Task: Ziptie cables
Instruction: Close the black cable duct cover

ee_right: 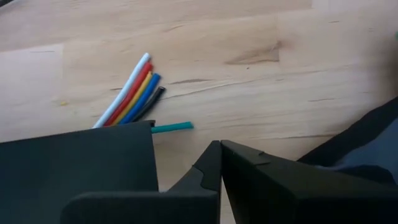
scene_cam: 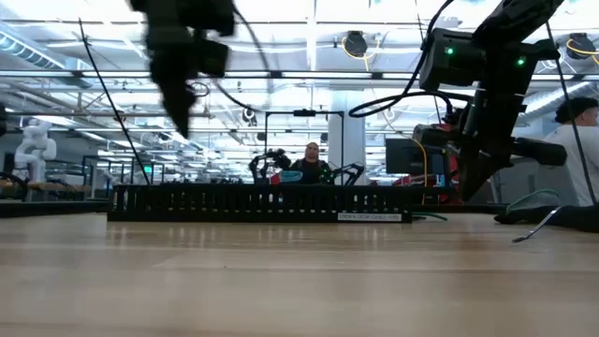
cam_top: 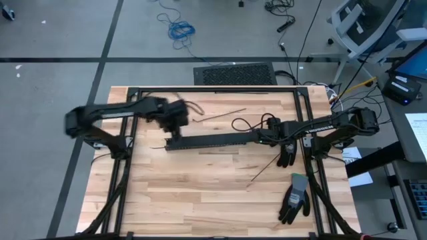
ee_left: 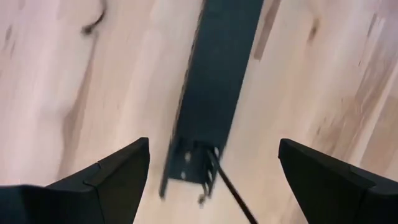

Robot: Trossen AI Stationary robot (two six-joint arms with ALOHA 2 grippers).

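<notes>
The cables (ee_right: 132,87), thin white, red, yellow, blue and black wires with a teal one beside them, stick out of the right end of a long black slotted duct (cam_top: 213,141) and lie on the wood. My right gripper (ee_right: 221,146) is shut, just beside that duct end (ee_right: 74,165). Over the duct's left end (ee_left: 199,165) my left gripper (ee_left: 213,146) hangs open and well clear, pointing down. A thin black strip (ee_left: 233,190) pokes out of that left end. My right gripper's shut fingers (ee_right: 261,180) slant down next to the duct's right end. Whether they touch the duct or the table I cannot tell, and nothing shows between them.
Two thin zip-tie strips lie loose, one behind the duct (cam_top: 223,115) and one in front of it (cam_top: 263,171). Two gloves (cam_top: 294,197) (cam_top: 286,155) lie at the near right. A black cord loops behind the duct's right end (cam_top: 247,123). Bare wood spreads at the near left.
</notes>
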